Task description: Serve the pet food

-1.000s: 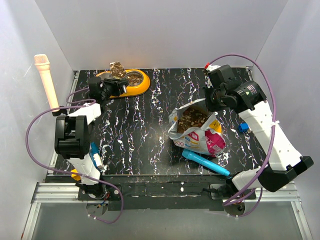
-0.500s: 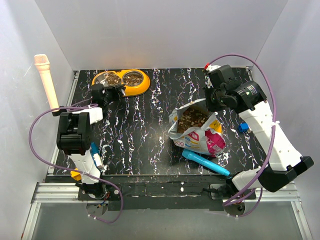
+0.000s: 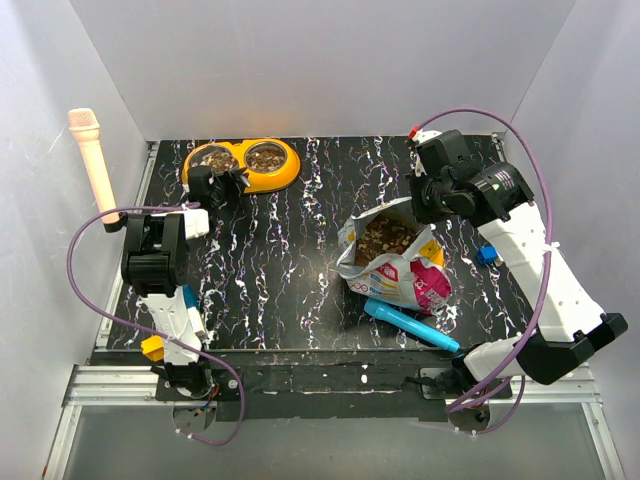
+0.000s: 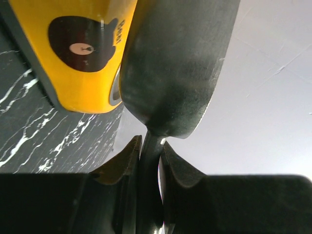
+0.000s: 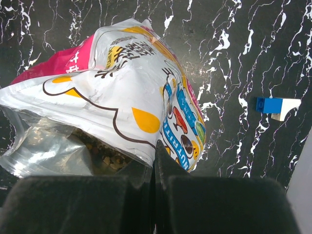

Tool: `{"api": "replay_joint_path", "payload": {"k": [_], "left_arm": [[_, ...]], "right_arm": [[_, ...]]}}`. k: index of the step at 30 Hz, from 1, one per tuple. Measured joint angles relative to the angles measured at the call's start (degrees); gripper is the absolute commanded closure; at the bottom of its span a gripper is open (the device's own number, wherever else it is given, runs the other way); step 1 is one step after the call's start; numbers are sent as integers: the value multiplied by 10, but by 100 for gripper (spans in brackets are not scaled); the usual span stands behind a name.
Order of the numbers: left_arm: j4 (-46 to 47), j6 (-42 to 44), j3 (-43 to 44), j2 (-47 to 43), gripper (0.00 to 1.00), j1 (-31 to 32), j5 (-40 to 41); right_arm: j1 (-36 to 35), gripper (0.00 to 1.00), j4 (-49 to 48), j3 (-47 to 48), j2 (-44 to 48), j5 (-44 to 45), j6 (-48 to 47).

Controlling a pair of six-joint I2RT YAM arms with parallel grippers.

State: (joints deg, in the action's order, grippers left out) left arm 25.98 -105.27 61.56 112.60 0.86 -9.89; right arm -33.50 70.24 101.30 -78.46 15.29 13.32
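Note:
The pet food lies as brown kibble in both steel cups (image 3: 214, 158) of the orange double bowl (image 3: 285, 170) at the back left. More kibble (image 3: 386, 238) fills the open printed pouch (image 3: 405, 275) right of centre. My left gripper (image 3: 222, 181) sits just in front of the bowl, shut on the handle of the grey metal scoop (image 4: 179, 63). The scoop's cup is tipped over the orange bowl (image 4: 78, 48); its inside is hidden. My right gripper (image 5: 154, 155) is shut on the rim of the pouch (image 5: 122, 92), with kibble (image 5: 100, 152) showing inside.
A blue marker (image 3: 411, 326) lies in front of the pouch. A small blue and white block (image 5: 276, 107) rests to the pouch's right. A pink-beige microphone-like post (image 3: 91, 160) stands at the left wall. White walls enclose the black marbled table (image 3: 290, 260).
The heaped scoop that was raised over the bowl has come down and drawn back toward me. The kibble heap no longer shows on it. The right arm has not moved.

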Motion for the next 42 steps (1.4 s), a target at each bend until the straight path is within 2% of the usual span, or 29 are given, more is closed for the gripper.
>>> {"api": "replay_joint_path", "payload": {"k": [18,32,42], "left_arm": [[-83,-83,83,34,100,0,24],[-250,-87,197,52,100,0,9],[-344,-87,247,55,100,0,-8]], "right_arm": [[0,99,0,0,0,11,-2],[0,99,0,0,0,15,-7],[0,99,0,0,0,22,-13]]}}
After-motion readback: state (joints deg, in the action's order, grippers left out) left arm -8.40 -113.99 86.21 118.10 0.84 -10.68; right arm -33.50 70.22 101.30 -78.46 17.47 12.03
